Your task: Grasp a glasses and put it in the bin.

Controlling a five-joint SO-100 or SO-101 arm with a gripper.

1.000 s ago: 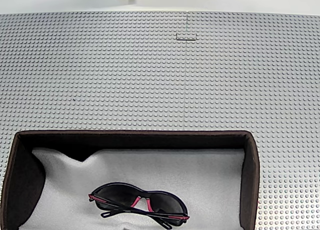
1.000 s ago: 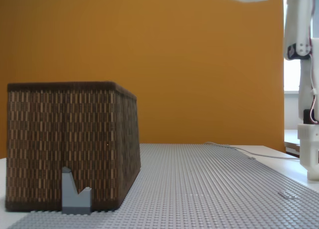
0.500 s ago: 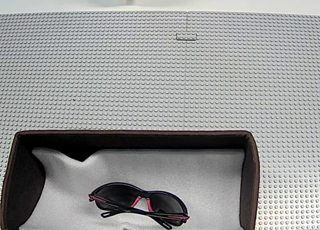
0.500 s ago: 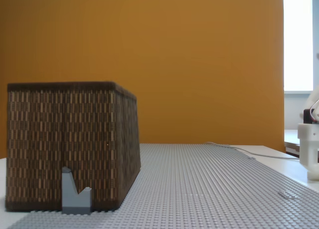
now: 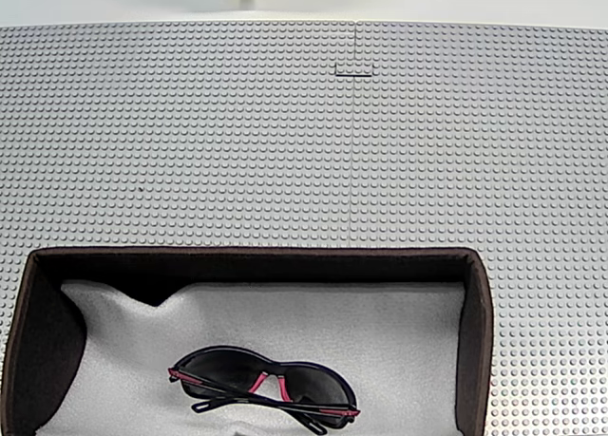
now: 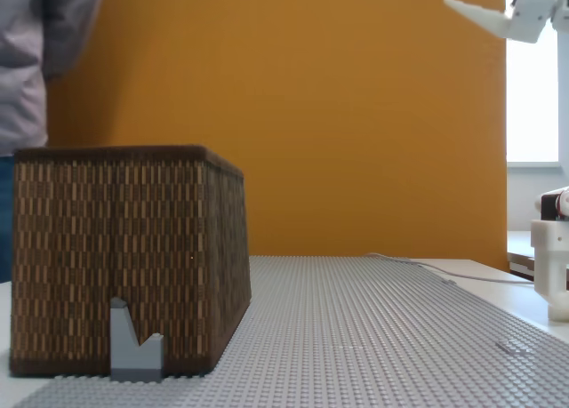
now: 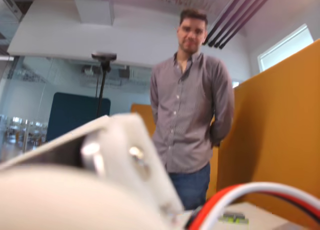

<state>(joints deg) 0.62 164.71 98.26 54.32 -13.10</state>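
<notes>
1. the glasses (image 5: 264,383) lie inside the bin (image 5: 475,341), on its white lumpy lining, near the bottom edge of a fixed view from above.
2. the bin (image 6: 124,257) stands on the grey studded table (image 6: 373,337), with a small grey block (image 6: 135,341) against its woven wall.
3. the hand (image 6: 484,17) hangs high at the top right, well apart from the bin; i cannot tell whether its fingers are spread or pressed together.
4. a person (image 7: 192,120) in a grey shirt stands beyond the table.

cropped: dark brown rectangular bin (image 5: 475,341), bottom edge | cropped: white gripper (image 6: 498,19), top-right corner, jaw state unreadable | blurred: wrist-view foreground
</notes>
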